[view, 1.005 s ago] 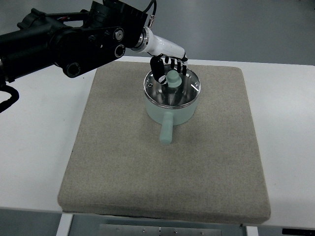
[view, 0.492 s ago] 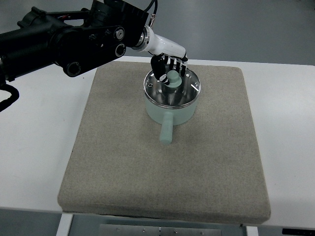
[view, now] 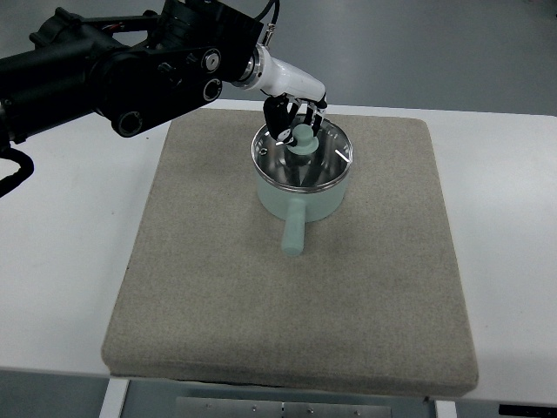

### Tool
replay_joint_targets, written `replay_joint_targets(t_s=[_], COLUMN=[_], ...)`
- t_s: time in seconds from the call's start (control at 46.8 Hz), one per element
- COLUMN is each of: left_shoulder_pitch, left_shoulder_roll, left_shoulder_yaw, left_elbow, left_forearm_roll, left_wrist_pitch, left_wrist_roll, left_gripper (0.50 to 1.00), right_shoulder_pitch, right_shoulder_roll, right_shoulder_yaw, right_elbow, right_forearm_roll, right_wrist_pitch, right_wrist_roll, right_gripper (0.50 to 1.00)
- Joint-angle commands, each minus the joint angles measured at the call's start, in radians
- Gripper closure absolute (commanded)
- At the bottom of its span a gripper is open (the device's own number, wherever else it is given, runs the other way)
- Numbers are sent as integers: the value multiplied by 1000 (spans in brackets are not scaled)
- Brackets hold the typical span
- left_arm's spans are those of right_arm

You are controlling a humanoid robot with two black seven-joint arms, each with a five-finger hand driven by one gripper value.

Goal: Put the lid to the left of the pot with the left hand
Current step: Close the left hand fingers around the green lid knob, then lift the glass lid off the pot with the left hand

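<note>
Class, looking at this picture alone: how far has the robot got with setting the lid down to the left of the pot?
Done: the left hand has reached the lid and closes round its knob. In hand: the grasp; the lid seems tilted, barely off the pot. Left: carrying it to the bare mat left of the pot and releasing.

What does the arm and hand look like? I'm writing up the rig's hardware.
The left arm is bulky matte black with round silver bolted joints and black cables. A glossy white wrist section leads to the left hand, whose fingers are black with white bands.
</note>
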Motion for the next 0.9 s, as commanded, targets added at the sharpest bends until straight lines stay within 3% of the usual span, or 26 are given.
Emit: replay_joint_targets(t_s=[0.0,0.876], left_shoulder_pitch=[-3,-49], left_shoulder_roll=[-1,18], left_shoulder_yaw=[0,0], left_elbow=[1,-13], left_forearm_roll=[-1,-16], left_wrist_pitch=[1,4], left_wrist_roll=[1,1], left_gripper=[1000,1000], right_shoulder_pitch=[0,0], right_shoulder_roll=[0,0], right_shoulder_yaw=[0,0], right_elbow=[0,0], right_forearm_roll=[0,0], right_wrist_pitch=[0,0], right_wrist_roll=[0,0], right_gripper=[576,576])
